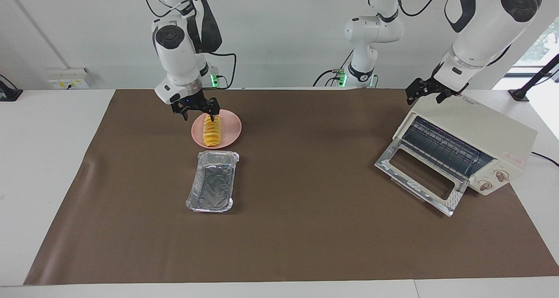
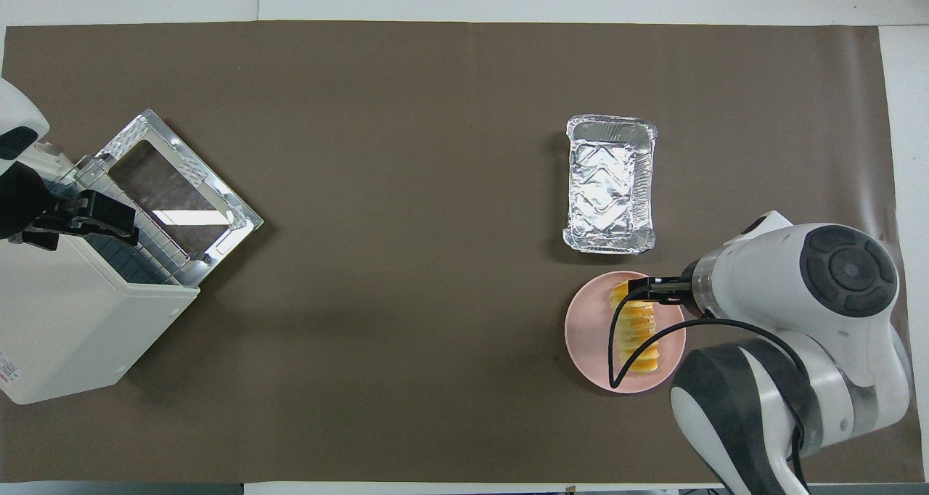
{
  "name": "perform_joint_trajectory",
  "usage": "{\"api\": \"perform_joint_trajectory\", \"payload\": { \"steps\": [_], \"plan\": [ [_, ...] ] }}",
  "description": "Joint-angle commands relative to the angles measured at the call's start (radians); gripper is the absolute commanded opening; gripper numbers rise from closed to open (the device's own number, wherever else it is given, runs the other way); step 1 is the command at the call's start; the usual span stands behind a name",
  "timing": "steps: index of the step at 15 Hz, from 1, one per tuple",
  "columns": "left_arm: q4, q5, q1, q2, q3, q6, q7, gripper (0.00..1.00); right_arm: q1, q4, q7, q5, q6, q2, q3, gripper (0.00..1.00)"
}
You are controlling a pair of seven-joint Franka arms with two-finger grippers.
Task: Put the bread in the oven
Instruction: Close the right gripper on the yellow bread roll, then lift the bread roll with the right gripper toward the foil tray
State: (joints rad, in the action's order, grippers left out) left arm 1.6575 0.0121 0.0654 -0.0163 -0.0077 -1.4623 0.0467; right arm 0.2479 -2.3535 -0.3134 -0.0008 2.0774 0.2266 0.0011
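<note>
done: oven (image 1: 474, 143) door's already down
left: bread (image 1: 212, 130) sits on plate (image 1: 230, 129)
right gripper (image 1: 197, 111): over bread, jaws wide
left gripper (image 1: 424, 92): over oven, jaws wide

The bread (image 1: 212, 131) lies on the plate (image 1: 231, 134), directly beneath the right gripper (image 1: 198, 113). The foil tray (image 1: 213, 187) sits just beside the plate, farther from the robots. The left gripper (image 1: 426, 91) is over the oven (image 1: 469, 147).

In the overhead view we lose part of the oven (image 2: 80, 328) past the picture's edge, and the right arm covers one edge of the pink plate (image 2: 589, 335). The jaws of both grippers stand wide open. The oven's knobs (image 1: 493, 181) show no readable markings.
</note>
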Motion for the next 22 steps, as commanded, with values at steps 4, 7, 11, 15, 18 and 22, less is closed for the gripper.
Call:
{"api": "perform_joint_trajectory", "payload": {
  "steps": [4,7,11,15,18,22],
  "plan": [
    [0.016,-0.02,-0.007,-0.017,-0.006,-0.015,0.001,1.0,0.013,-0.082,0.005,0.021,0.153,-0.047,-0.006,1.0],
    [0.016,-0.02,-0.007,-0.019,-0.006,-0.015,0.001,1.0,0.019,-0.119,0.007,0.022,0.19,-0.069,-0.004,1.0],
    [0.016,-0.02,-0.007,-0.019,-0.006,-0.015,0.001,1.0,0.019,-0.19,0.007,0.03,0.286,-0.084,-0.004,0.97],
    [0.016,-0.02,-0.007,-0.017,-0.006,-0.016,0.001,1.0,0.039,-0.19,0.008,0.1,0.289,-0.085,-0.004,0.73],
    [0.016,-0.02,-0.007,-0.017,-0.006,-0.016,0.001,1.0,0.04,-0.191,0.008,0.105,0.289,-0.085,-0.004,0.42],
    [0.016,-0.02,-0.007,-0.017,-0.006,-0.015,0.001,1.0,0.04,-0.193,0.008,0.105,0.29,-0.085,-0.004,0.15]
  ]
}}
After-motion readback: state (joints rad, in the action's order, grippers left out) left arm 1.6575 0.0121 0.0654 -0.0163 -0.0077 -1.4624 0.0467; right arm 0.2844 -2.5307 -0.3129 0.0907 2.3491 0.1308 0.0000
